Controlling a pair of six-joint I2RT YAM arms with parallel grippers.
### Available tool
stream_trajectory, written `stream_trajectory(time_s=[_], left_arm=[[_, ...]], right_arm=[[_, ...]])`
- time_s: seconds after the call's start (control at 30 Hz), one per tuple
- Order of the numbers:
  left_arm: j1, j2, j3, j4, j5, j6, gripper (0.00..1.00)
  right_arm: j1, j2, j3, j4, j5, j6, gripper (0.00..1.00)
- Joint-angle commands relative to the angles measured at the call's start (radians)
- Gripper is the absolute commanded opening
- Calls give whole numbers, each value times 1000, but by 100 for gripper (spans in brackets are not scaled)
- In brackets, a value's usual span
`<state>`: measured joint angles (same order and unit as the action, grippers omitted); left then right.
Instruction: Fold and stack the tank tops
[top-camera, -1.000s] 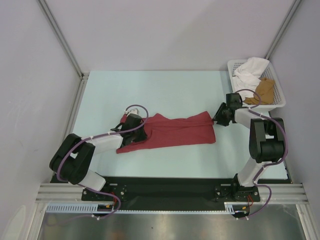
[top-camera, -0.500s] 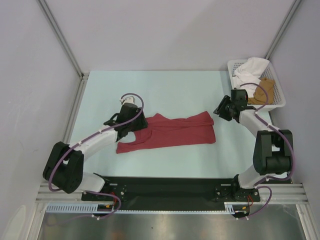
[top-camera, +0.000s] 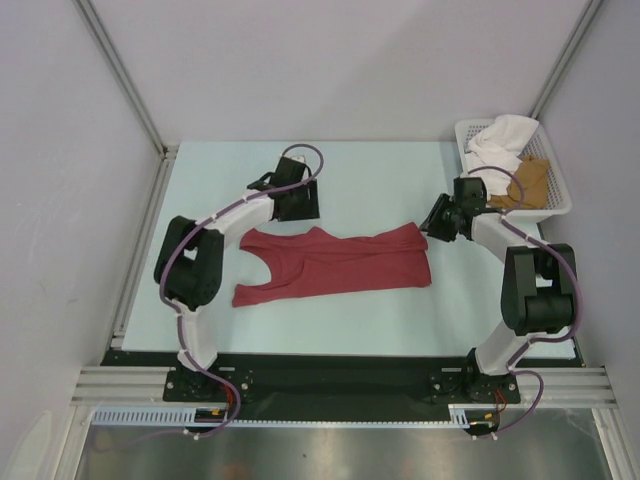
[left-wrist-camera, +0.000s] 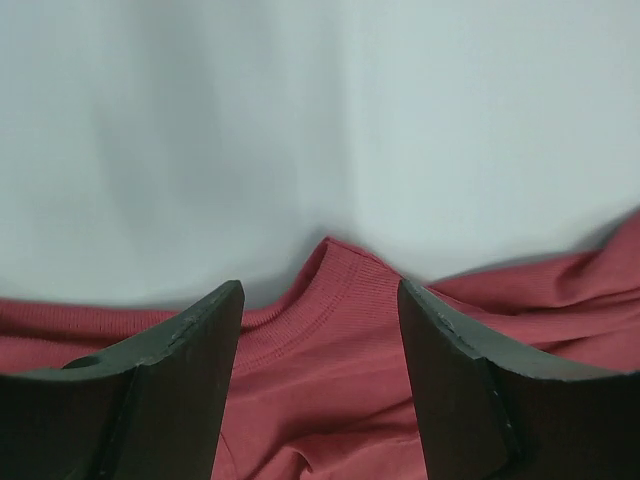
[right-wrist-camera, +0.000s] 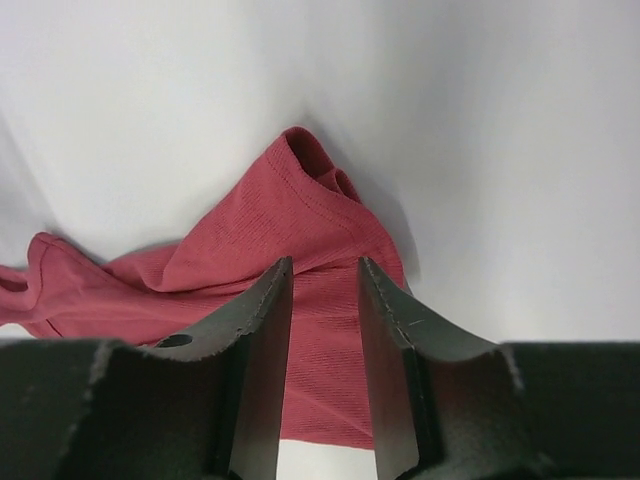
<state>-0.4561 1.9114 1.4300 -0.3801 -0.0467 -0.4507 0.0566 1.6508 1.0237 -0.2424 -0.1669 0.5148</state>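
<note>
Dark red tank top (top-camera: 335, 262) lies partly folded over lengthwise across the middle of the table (top-camera: 380, 175), straps toward the left edge and hem toward the right. I read that as a first fold already partly made. My left gripper (top-camera: 300, 208) hangs just beyond its far side, over bare table, jaws well apart with nothing between them. In the left wrist view the far edge peaks up in the gap ahead, which makes it a natural place to pinch. My right gripper (top-camera: 437, 225) sits at the far hem corner, jaws nearly together. The cloth rises to a ridge just ahead of them, but I cannot tell whether they pinch it or only hover over it. With one arm at each end, I judge the setup is for folding the far edge toward the near edge. Over at the far right corner, the tan-brown tank top (top-camera: 528, 182) lies crumpled in the basket (top-camera: 560, 205) beside a white cloth (top-camera: 500, 140), so stacking is not yet begun.
</note>
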Motion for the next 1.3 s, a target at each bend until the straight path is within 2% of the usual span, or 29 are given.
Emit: stream_trajectory(time_s=[0.0,0.37,0.47,0.57,0.67,0.8,0.87,1.0,1.07,1.17,1.27], left_arm=[[0,58,81,-86,27,46,69],[0,173,150,-105,5,38,69],[0,192,158,-100,13,43,65],[-3,212,171,-98,34,49,55],[-12,218,184,-100,33,50,53],[-41,215,201,-123,22,53,43],[-46,207,196,-123,19,52,43],[-49,184,173,-97,19,49,51],[-49,192,184,-97,25,55,52],[-50,219,208,-118,30,58,48],[-50,232,211,-118,33,58,39]], right_arm=[[18,30,47,0,-23,-21,38],[71,70,-10,49,35,5,37],[71,64,-22,58,38,7,36],[71,64,-22,57,43,5,36],[71,63,-24,55,43,4,36],[71,66,-24,55,47,7,35],[71,66,-24,57,44,10,34],[72,60,-28,57,44,10,34],[72,60,-31,55,44,8,34],[74,55,-30,52,47,8,33],[71,53,-30,49,46,8,33]])
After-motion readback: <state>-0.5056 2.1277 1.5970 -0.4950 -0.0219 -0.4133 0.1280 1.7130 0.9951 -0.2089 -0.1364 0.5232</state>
